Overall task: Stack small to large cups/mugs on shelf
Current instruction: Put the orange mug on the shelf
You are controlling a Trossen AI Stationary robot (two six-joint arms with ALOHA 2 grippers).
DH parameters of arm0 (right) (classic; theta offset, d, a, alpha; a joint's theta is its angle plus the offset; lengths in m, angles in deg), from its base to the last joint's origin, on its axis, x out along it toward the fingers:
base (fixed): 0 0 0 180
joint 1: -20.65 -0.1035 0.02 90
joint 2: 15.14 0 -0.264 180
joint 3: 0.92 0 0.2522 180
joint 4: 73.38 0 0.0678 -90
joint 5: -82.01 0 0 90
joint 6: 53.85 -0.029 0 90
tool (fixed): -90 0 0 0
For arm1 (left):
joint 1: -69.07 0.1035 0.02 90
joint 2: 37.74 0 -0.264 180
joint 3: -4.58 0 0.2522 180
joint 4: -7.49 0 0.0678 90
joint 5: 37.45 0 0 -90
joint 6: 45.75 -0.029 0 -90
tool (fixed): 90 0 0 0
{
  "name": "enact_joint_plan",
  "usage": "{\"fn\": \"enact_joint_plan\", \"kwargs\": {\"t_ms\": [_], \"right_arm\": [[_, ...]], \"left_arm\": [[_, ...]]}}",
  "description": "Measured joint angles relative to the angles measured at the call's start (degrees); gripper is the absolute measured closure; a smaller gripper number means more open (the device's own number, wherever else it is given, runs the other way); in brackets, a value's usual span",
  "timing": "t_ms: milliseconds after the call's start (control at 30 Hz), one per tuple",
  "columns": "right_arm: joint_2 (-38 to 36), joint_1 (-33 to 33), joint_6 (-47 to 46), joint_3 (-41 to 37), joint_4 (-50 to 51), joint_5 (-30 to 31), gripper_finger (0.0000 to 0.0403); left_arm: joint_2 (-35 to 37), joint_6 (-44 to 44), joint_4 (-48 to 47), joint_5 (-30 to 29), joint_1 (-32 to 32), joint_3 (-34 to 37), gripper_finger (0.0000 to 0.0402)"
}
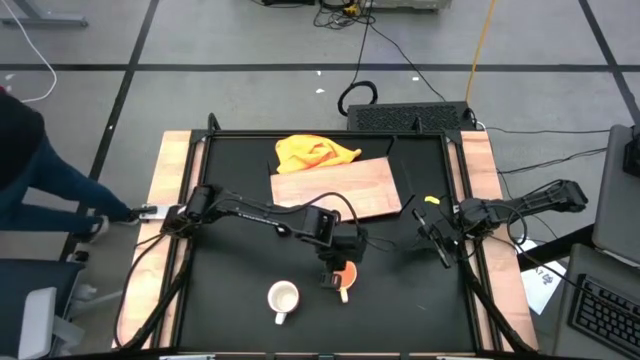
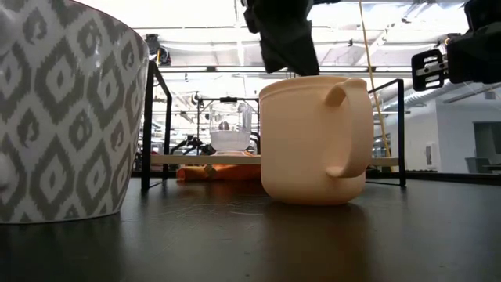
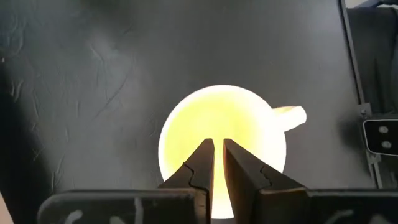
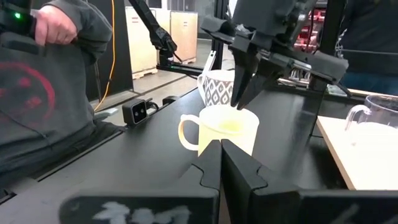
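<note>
Now: left gripper [image 3: 217, 152] narrow over yellow mug [image 3: 224, 146], table 6 o'clock | right gripper [image 4: 221, 149] closed, empty, 3 o'clock

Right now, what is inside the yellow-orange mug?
The left gripper has its nearly closed fingertips just above the yellow-orange mug. No cup or other object shows inside, though the fingers hide part of the bottom.

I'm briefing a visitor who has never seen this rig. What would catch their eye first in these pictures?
Probably the yellow-orange mug near the table's front middle, with the left gripper right over its mouth, fingers nearly together at the rim. Next, the white patterned mug beside it, looming large in the low view. Farther back lie the wooden shelf board and a yellow cloth; the right gripper waits, shut, at the right.
</note>
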State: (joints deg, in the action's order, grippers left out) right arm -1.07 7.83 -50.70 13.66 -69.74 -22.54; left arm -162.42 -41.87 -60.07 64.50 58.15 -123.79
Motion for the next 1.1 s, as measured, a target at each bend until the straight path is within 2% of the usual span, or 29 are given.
{"fn": "enact_joint_plan", "kwargs": {"t_ms": [500,600,933,1100], "right_arm": [[-0.02,0.00,0.12,0.00,-0.32,-0.01,0.0403],[-0.02,0.00,0.12,0.00,-0.32,-0.02,0.0403],[-0.02,0.00,0.32,0.00,-0.32,-0.01,0.0403],[-0.02,0.00,0.54,0.00,-0.32,-0.02,0.0403]], "left_arm": [[0.00,-1.58,-0.28,0.00,0.02,-0.02,0.0359],[0.00,-3.11,-1.36,-0.06,0.02,-0.02,0.0331],[0.00,-3.08,-1.39,-3.72,0.03,-0.02,0.0196],[0.00,-0.72,-1.29,-4.51,0.81,-0.04,0.0173]]}}
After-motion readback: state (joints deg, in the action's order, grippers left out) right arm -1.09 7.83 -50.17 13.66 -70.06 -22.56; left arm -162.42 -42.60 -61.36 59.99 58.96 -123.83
